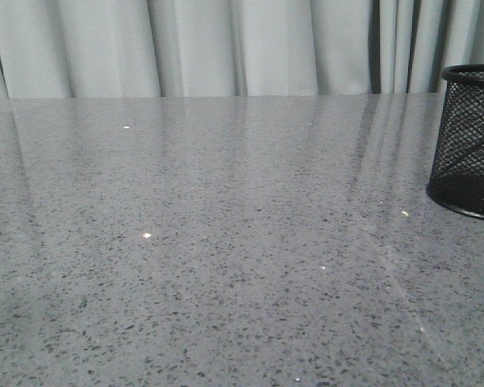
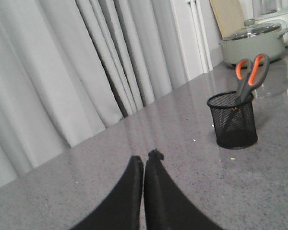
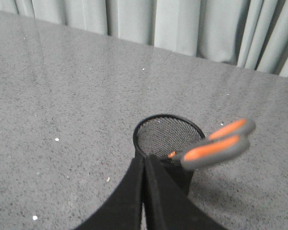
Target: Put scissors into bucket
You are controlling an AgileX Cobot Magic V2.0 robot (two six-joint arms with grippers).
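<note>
Front view lacks scissors (image 2: 250, 76), wrist views show them in bucket (image 2: 233, 120), both grippers clenched.

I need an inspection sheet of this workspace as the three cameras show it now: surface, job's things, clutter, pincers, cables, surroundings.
Surface: grey speckled stone-like table top, glossy, with a few small pale specks.
Job's things: black wire-mesh cylindrical bucket upright at the table's right side; dark grey scissors with orange-lined finger loops stand in it, handles up, leaning on the rim.
Clutter: pale green lidded pot beyond the bucket.
Pincers: left pincer shut, empty, apart from the bucket; right pincer shut, empty, above the bucket's rim.
Cables: nothing seen.
Surroundings: pale grey pleated curtain behind the table.
</note>
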